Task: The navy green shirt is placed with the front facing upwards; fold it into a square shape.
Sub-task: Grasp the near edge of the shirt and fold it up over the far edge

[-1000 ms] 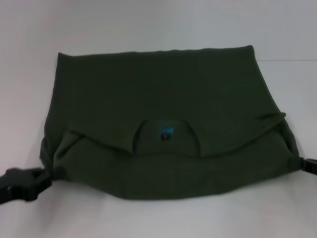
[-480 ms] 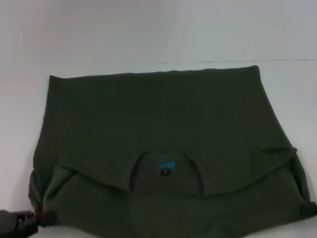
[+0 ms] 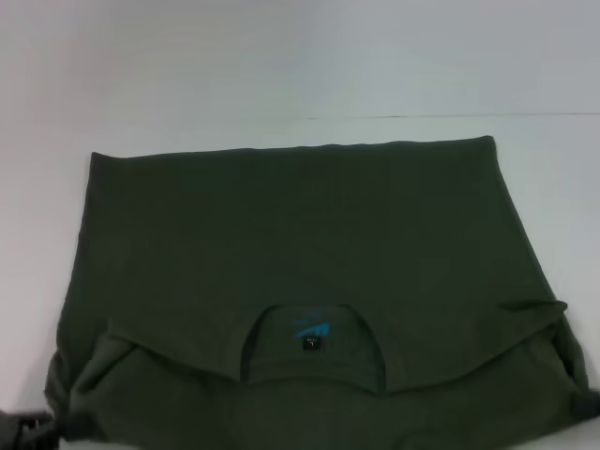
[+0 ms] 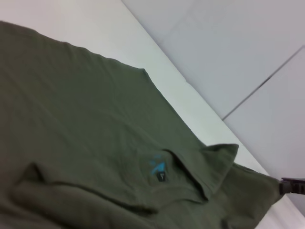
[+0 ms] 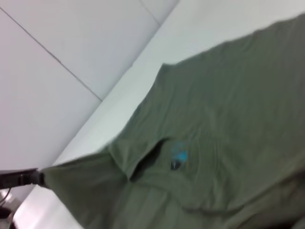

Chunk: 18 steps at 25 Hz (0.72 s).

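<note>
The shirt (image 3: 300,281) fills the middle and lower part of the head view, spread on a white table (image 3: 300,66). Its plain dark green side faces up. The long axis runs left to right across the frame. The straight far edge lies toward the top of the frame. The neck opening sits at the lower middle, with the blue label (image 3: 311,330) showing inside it, so the collar end points toward the bottom of the frame. A band of cloth is turned over along the near side, and its edge runs from the lower left, past the collar, to the lower right, where it rises in a small peak.

The left gripper (image 3: 33,429) is at the lower left corner of the frame, touching the shirt's left near corner. The right gripper (image 3: 586,406) is at the lower right edge, touching the right near corner. Each pinches the cloth, which is drawn out to a point toward it in the wrist views, and the jaws are closed on it.
</note>
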Each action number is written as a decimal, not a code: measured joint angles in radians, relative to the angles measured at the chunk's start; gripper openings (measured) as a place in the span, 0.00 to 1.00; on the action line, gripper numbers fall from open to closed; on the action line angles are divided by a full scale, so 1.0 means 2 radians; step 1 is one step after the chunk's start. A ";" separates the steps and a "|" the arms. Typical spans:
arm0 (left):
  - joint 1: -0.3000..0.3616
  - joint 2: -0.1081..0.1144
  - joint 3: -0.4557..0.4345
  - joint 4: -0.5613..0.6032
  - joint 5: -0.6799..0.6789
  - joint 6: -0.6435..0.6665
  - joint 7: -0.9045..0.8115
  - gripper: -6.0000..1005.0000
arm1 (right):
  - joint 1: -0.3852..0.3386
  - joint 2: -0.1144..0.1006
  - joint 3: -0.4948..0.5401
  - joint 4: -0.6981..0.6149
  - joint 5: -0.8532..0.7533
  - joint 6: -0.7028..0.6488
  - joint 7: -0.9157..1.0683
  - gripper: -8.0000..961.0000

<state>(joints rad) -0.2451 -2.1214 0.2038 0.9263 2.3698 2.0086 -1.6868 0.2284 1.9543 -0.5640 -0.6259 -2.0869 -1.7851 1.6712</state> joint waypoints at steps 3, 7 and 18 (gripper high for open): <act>-0.020 0.009 -0.017 -0.003 -0.002 -0.012 -0.013 0.08 | 0.017 -0.001 0.031 0.000 0.003 -0.001 -0.003 0.06; -0.062 0.023 -0.039 -0.009 -0.006 -0.039 -0.031 0.08 | 0.054 -0.002 0.082 -0.001 0.003 0.003 -0.003 0.06; -0.190 0.056 -0.035 -0.072 -0.017 -0.256 -0.082 0.09 | 0.175 0.000 0.134 0.015 0.003 0.158 0.006 0.06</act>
<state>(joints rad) -0.6253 -2.0095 0.1330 0.7828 2.3352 1.4962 -1.8512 0.5790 1.9537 -0.2960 -0.5961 -2.0800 -1.4686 1.6839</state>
